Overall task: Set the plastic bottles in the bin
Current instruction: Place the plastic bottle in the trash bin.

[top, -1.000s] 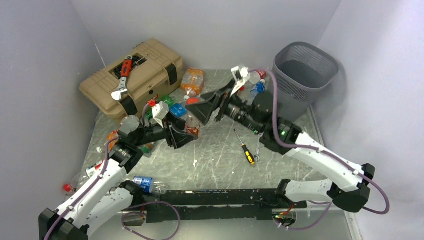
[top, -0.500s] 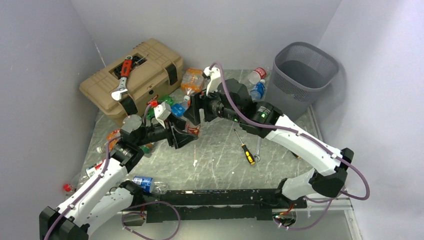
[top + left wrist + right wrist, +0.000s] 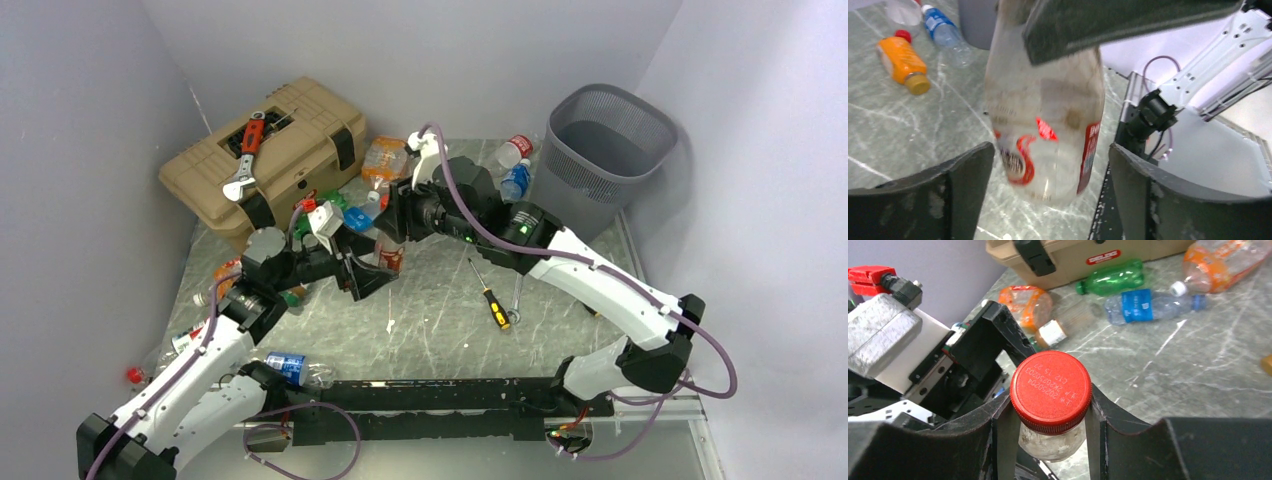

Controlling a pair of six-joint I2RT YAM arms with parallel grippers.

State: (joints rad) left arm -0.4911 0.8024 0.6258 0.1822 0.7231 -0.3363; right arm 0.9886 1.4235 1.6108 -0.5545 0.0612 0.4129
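One tan toolbox (image 3: 290,140) stands at the far left, with one red-handled wrench (image 3: 245,160) on its lid. Loose bottles (image 3: 290,365) lie around the left arm, which hides some, so I cannot count them. One clear bottle with a red cap (image 3: 389,256) is held above the table between the two grippers. The left gripper (image 3: 1050,150) is spread around its lower body, with a gap on each side and touching nothing. The right gripper (image 3: 1050,412) is clamped on its neck just under the cap. One screwdriver (image 3: 491,303) lies to the right. A red-labelled bottle (image 3: 509,151) and a blue-labelled bottle (image 3: 516,181) lie just beside the one grey mesh bin (image 3: 580,200) at the far right, well apart from the held bottle.
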